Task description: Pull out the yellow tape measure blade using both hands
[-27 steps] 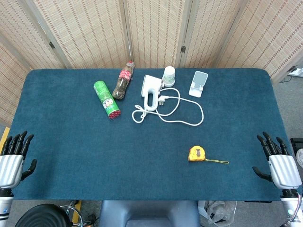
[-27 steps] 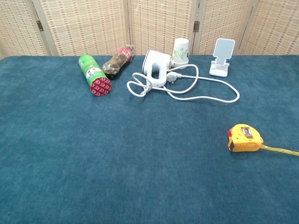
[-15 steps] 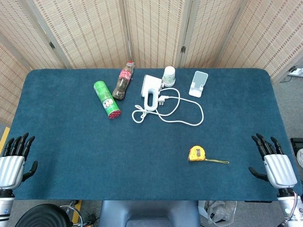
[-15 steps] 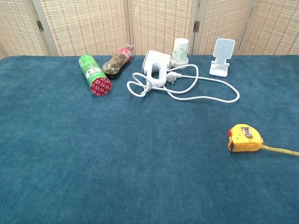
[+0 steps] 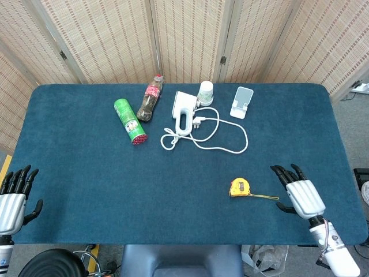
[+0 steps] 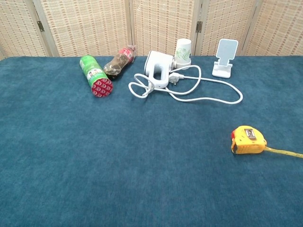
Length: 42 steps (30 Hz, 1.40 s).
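A yellow tape measure (image 5: 239, 188) (image 6: 247, 140) lies on the blue table, right of the middle. Its yellow wrist strap trails out to the right on the cloth. My right hand (image 5: 301, 194) hovers over the table just right of the strap's tip, fingers spread, holding nothing. My left hand (image 5: 12, 194) stays at the table's front left corner, fingers apart and empty. The chest view shows neither hand.
At the back stand a green can (image 5: 130, 121) lying on its side, a cola bottle (image 5: 150, 99), a white appliance (image 5: 183, 108) with a looping cord (image 5: 222, 142), a paper cup (image 5: 206, 92) and a white phone stand (image 5: 241, 101).
My right hand has moved left from the table's right edge in over the cloth, close to the strap's tip. The left hand has sunk slightly. The tape measure has not moved.
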Motion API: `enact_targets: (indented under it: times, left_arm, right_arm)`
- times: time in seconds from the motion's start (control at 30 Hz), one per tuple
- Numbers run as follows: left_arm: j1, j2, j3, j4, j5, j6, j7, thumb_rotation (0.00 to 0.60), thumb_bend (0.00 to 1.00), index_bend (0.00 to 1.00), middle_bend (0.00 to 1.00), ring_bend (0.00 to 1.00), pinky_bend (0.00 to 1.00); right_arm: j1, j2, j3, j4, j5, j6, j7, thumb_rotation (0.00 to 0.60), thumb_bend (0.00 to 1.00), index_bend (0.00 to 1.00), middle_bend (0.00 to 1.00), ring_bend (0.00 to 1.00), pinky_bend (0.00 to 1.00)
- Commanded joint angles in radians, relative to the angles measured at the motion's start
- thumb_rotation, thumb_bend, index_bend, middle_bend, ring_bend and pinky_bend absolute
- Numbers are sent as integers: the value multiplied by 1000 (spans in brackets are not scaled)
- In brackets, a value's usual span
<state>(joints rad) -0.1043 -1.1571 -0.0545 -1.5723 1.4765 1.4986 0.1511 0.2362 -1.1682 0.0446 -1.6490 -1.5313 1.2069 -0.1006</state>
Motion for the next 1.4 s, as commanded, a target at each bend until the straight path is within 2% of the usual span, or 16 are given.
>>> enact_targets:
  times: [0.03,0.3,0.53,0.8,1.07,1.4]
  left_arm:
    - [2,-1,2,4,-1,0,-5,600,436,0,15,11,47]
    - [8,-4,4,10,-2,1,-15,600,436,0,15,11,47]
    - [10,-3,6,8,-8,-4,-13,600,436,0,15,11,47]
    - [8,-4,3,4,-7,-5,-7,600,436,0,15,11,47]
    - [9,-5,3,7,-9,-7,-9,600,436,0,15,10,47]
    - [11,-8,4,14,-15,-11,-13,600,436,0,15,10,47]
  right_arm:
    - [67,-46,15,21,19,-82,-36,600,228,43,163,221,71]
    - [157,-131,28,91,48,-189,-91,600,228,113,219,258,76]
    - [197,-191,22,165,87,-242,-110,600,228,161,225,263,77]
    - [220,-229,12,209,105,-266,-102,600,228,222,237,277,77]
    - [247,-266,13,247,121,-284,-98,600,228,229,245,285,78]
    - [263,-291,6,271,135,-289,-89,600,228,295,310,333,87]
